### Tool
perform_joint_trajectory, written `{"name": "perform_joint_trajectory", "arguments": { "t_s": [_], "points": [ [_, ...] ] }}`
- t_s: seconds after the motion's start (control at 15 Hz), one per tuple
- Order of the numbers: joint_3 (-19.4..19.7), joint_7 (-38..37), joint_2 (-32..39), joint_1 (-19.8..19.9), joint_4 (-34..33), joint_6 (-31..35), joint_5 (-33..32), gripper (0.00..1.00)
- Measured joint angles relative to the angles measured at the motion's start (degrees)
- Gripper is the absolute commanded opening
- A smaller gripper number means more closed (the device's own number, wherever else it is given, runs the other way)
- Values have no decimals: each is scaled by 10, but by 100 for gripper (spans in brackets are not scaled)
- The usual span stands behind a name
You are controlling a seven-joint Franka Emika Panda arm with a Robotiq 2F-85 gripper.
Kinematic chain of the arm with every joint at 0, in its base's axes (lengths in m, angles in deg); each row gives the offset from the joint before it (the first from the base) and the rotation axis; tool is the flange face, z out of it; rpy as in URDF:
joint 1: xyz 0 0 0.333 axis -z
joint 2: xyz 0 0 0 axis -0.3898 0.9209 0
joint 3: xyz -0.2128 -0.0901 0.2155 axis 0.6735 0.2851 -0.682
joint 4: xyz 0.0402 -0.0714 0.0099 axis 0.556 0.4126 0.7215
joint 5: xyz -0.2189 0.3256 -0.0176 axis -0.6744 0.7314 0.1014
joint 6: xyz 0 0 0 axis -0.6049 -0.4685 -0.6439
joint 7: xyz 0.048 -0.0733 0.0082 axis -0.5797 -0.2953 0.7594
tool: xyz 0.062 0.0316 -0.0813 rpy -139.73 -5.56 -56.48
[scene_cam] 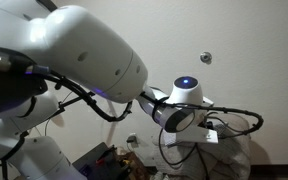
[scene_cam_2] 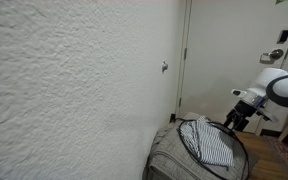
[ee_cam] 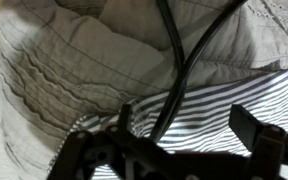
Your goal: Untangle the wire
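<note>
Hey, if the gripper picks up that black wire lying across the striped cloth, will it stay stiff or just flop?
Probably floppy: the wire curves loosely over the striped cloth and grey cushion, following their shape. Likely light, being so thin. Lifted at one spot, the rest would probably sag and drag, maybe pulling the cloth along.

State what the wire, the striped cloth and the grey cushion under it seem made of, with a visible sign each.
Wire: likely plastic or rubber sheath, smooth black curves.
Striped cloth: thin woven fabric, soft folds.
Grey cushion: seemingly stitched textile, puckered seams.
</note>
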Motion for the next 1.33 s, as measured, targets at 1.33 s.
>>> {"name": "perform_joint_trajectory", "arguments": {
  "t_s": [1.33],
  "points": [
    [-24, 152, -108, -2, 103, 51, 234, 100]
  ]
}}
